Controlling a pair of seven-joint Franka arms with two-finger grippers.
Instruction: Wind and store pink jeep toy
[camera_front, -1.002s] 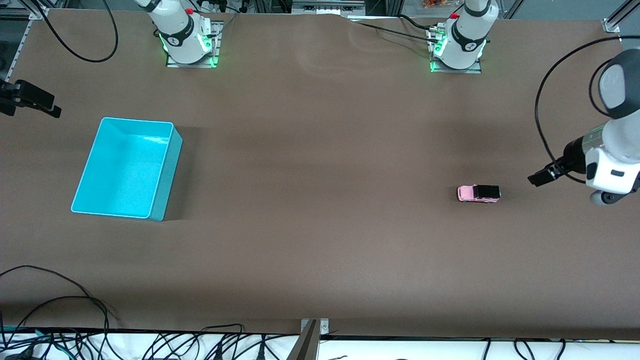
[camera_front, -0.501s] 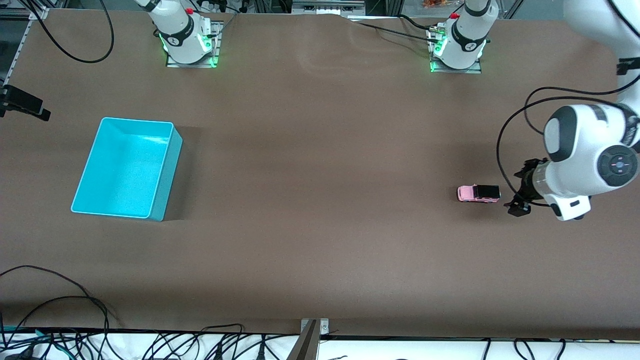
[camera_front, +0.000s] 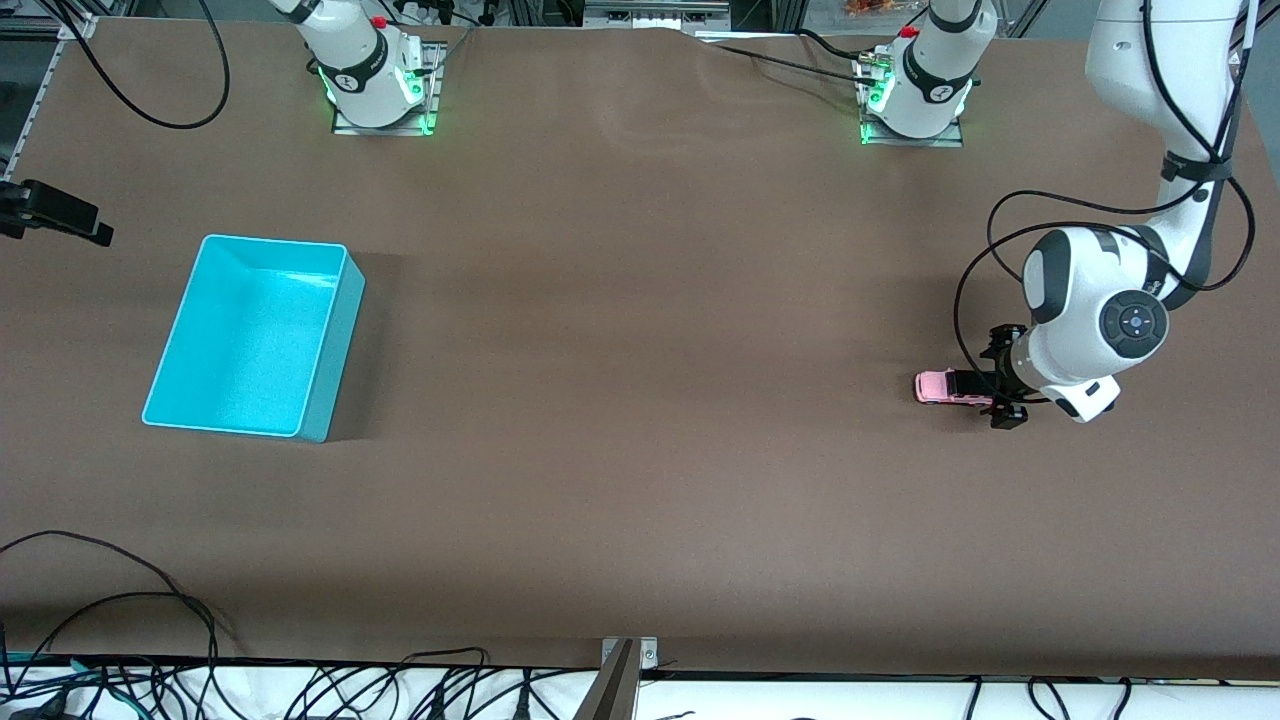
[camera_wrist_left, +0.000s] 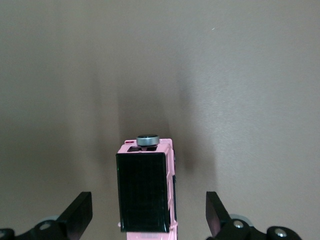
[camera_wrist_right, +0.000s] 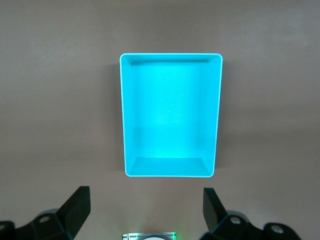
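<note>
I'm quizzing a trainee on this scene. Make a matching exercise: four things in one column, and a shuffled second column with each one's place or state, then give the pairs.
Things:
1. pink jeep toy
2. cyan bin
3. left gripper
4. right gripper

Places or states:
A. open, high over the table with the bin below it
B. empty, toward the right arm's end of the table
C. on its wheels on the table, toward the left arm's end
D. open, at the jeep's black-roofed end, a finger on either side

Pairs: 1-C, 2-B, 3-D, 4-A
</note>
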